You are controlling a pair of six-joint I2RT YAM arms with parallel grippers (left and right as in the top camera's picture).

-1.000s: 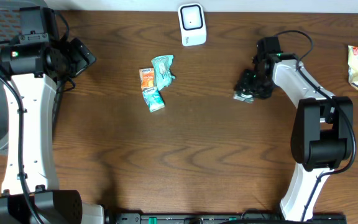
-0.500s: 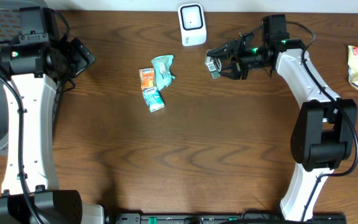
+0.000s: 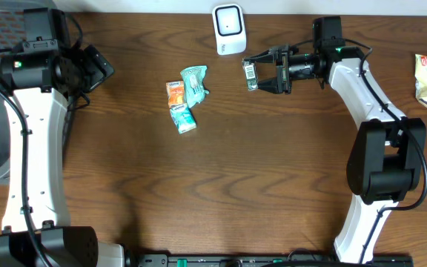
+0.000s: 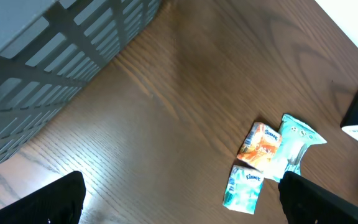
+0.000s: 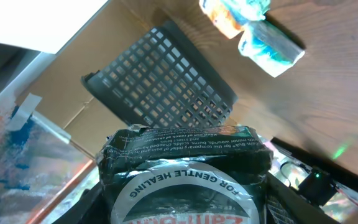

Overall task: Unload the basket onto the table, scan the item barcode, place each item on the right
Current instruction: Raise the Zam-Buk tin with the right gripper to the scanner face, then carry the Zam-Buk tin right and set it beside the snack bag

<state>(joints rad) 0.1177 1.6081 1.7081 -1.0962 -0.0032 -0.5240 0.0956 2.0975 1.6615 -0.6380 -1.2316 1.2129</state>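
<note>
**Step in hand:** presentation of the held item to the scanner.

**Right claw** (image 3: 267, 71): half closed on the small dark foil packet with a white printed label (image 3: 251, 75), which is clamped between the fingers. The packet projects just past the fingertips and is held off the table.

**Scanner:** the white upright barcode scanner (image 3: 229, 30) stands near the claw tip, ahead and to one side. It is not touching the packet.

**Recommendation:** the barcode face should be turned squarely toward the scanner window and held steady close in front of it. Which face carries the barcode cannot be confirmed. The grip should not be eased during the turn, since only part of the packet is pinched.

**Left claw** (image 4: 185, 202): spread wide, nothing held, well apart from the packet.

**Other:** a cluster of orange and teal sachets (image 3: 185, 96) lies further ahead of the right claw tip, on the table.
</note>
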